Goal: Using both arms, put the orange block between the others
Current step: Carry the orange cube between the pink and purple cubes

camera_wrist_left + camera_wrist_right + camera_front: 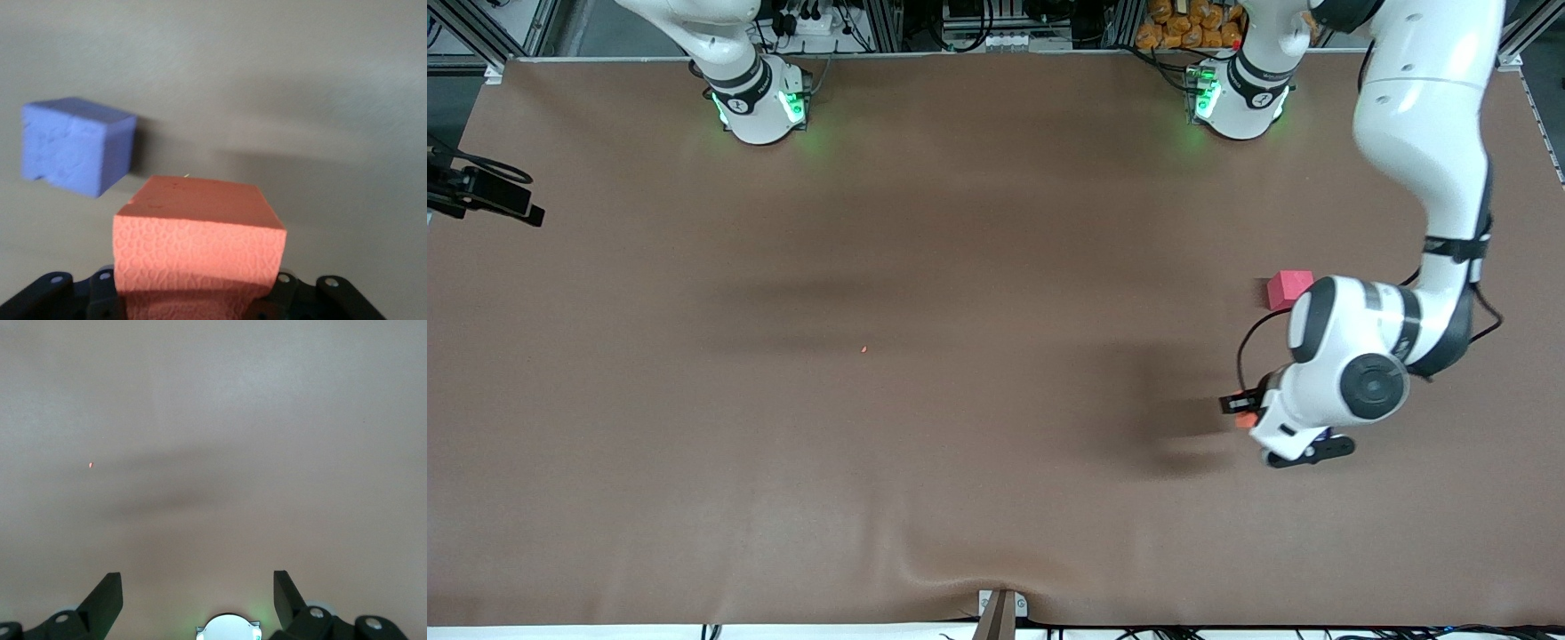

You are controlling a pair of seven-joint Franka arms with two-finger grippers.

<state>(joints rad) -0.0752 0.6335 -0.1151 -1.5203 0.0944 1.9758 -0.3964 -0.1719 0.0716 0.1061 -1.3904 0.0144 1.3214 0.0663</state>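
My left gripper (1240, 413) is shut on the orange block (197, 247), which fills the space between its fingers. It hangs low over the table at the left arm's end. A sliver of the orange block (1246, 421) shows beneath the wrist in the front view. The purple-blue cube (73, 143) lies on the table close beside the held block, apart from it. The pinkish-red cube (1288, 289) sits farther from the front camera, next to the left arm's elbow. My right gripper (198, 580) is open over bare table and holds nothing.
A tiny orange speck (863, 349) lies mid-table. The black gripper juts in at the right arm's end. The two green-lit bases (760, 102) stand along the edge farthest from the front camera. A bracket (1000, 613) sits at the nearest edge.
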